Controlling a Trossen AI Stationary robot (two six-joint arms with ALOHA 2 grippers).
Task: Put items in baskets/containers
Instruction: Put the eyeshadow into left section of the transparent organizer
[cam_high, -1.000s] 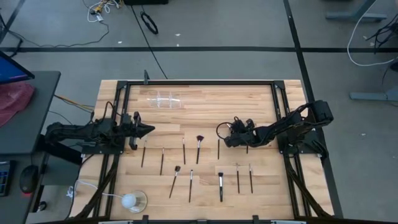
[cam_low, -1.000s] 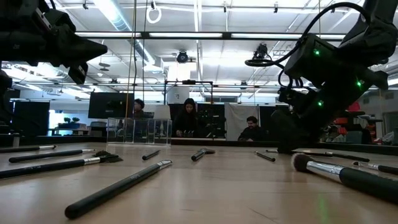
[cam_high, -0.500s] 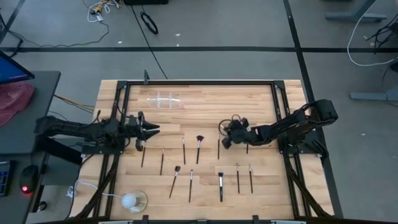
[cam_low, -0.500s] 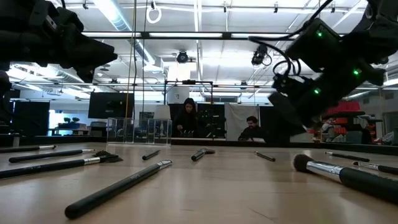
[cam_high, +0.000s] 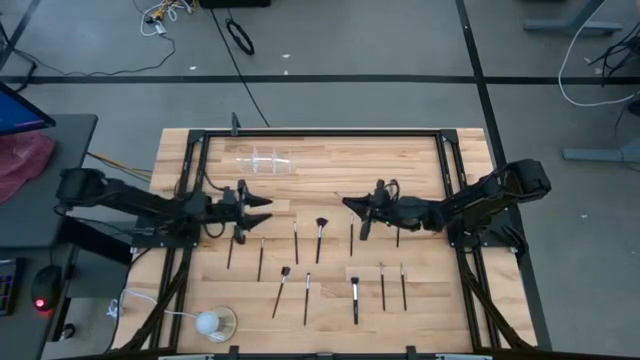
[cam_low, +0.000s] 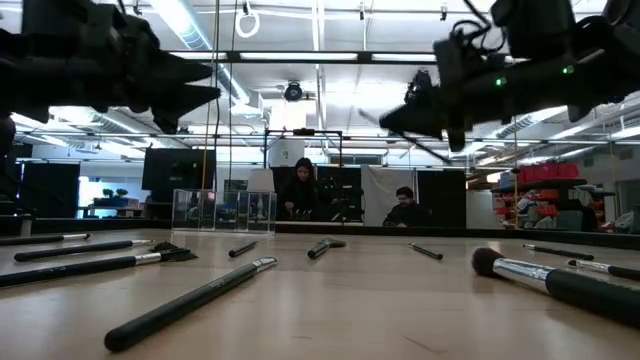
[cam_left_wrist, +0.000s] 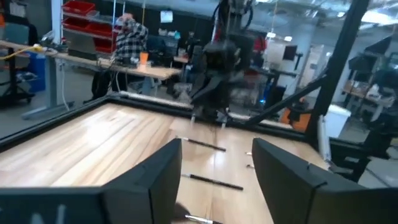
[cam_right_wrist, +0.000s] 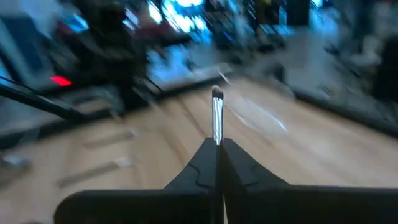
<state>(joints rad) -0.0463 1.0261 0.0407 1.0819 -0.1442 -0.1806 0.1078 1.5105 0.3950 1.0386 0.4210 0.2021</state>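
Carrying one makeup brush (cam_right_wrist: 217, 115) clamped in the right pincer (cam_high: 352, 206) above mid-worktop (cam_high: 330, 170); next comes a handover to the left pincer. Left pincer (cam_high: 262, 202) hovers wide, nearby.

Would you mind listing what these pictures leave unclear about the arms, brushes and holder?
- Clear holder, high view: nearly see-through; contents unreadable.
- Held brush, right wrist view: right gripper's fingers cover its handle; blurred.
- Left gripper, left wrist view: the brush below it is cut off by the frame edge.
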